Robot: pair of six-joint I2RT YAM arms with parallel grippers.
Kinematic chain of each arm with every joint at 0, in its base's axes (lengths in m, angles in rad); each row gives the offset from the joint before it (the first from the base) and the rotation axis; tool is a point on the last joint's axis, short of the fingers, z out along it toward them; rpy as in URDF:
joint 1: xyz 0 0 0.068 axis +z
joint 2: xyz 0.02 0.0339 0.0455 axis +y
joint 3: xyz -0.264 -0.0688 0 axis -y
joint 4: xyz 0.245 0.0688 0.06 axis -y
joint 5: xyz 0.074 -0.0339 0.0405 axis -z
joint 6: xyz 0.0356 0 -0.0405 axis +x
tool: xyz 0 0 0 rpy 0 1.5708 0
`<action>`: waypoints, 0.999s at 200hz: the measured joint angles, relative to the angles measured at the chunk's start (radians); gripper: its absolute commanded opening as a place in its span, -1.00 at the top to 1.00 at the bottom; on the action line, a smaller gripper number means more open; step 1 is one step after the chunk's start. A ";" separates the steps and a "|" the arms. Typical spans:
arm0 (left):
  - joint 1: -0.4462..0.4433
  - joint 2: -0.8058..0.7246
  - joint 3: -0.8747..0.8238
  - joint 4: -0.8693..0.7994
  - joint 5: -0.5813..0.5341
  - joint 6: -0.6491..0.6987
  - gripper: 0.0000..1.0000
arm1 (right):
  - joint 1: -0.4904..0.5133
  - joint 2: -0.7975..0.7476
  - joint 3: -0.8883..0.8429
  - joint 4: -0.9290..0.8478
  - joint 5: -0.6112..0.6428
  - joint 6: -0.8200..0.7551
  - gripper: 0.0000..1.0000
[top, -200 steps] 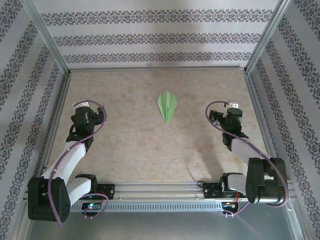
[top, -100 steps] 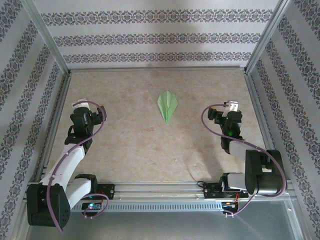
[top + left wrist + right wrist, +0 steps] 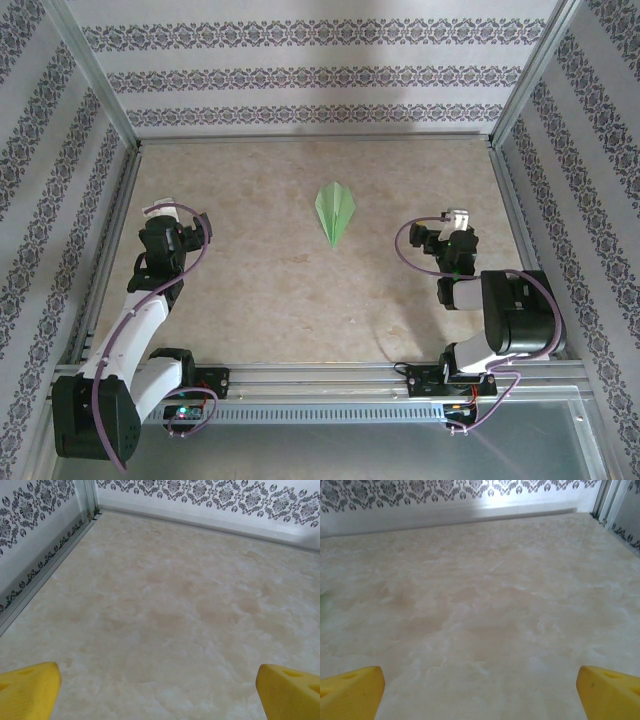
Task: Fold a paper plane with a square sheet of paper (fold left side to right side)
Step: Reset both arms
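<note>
Matt green paper plane (image 3: 335, 212); smooth, faintly glossy marbled table (image 3: 260, 290); brushed metal rail (image 3: 320, 372).

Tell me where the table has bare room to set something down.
Bare table lies between the paper plane and the near rail, behind the plane to the back wall, and between it and the left gripper or right gripper. Nowhere crowded; just the plane mid-table.

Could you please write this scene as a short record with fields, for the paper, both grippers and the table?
table: beige marbled surface
paper plane: light green, folded to a dart, lying flat near the middle, narrow tip toward the arms
left gripper: open, holding nothing, left of the plane and apart from it
right gripper: open, holding nothing, right of the plane and apart from it
contact: neither gripper touches the plane
</note>
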 measured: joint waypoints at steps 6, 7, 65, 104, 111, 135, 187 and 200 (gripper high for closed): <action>0.000 -0.001 0.000 -0.003 0.000 0.000 -1.00 | 0.000 0.006 0.001 -0.002 -0.002 0.000 -0.97; 0.000 -0.001 -0.001 -0.003 0.000 0.000 -1.00 | 0.000 0.007 0.001 -0.002 -0.003 0.000 -0.97; 0.000 -0.002 -0.008 -0.006 0.000 0.000 -1.00 | 0.029 0.008 0.037 -0.027 0.046 -0.018 -0.96; 0.000 -0.002 -0.021 -0.011 -0.021 0.002 -1.00 | 0.034 0.008 0.037 -0.032 0.062 -0.025 -0.97; 0.000 -0.002 -0.022 -0.011 -0.029 0.006 -1.00 | 0.034 0.008 0.037 -0.032 0.064 -0.026 -0.96; 0.000 -0.002 -0.047 0.013 -0.056 0.025 -1.00 | 0.034 0.008 0.037 -0.032 0.070 -0.026 -0.97; 0.001 0.088 -0.199 0.228 -0.084 0.040 -1.00 | 0.034 0.008 0.037 -0.032 0.073 -0.028 -0.97; 0.003 0.143 -0.220 0.302 -0.073 0.047 -1.00 | 0.034 0.008 0.037 -0.032 0.073 -0.028 -0.96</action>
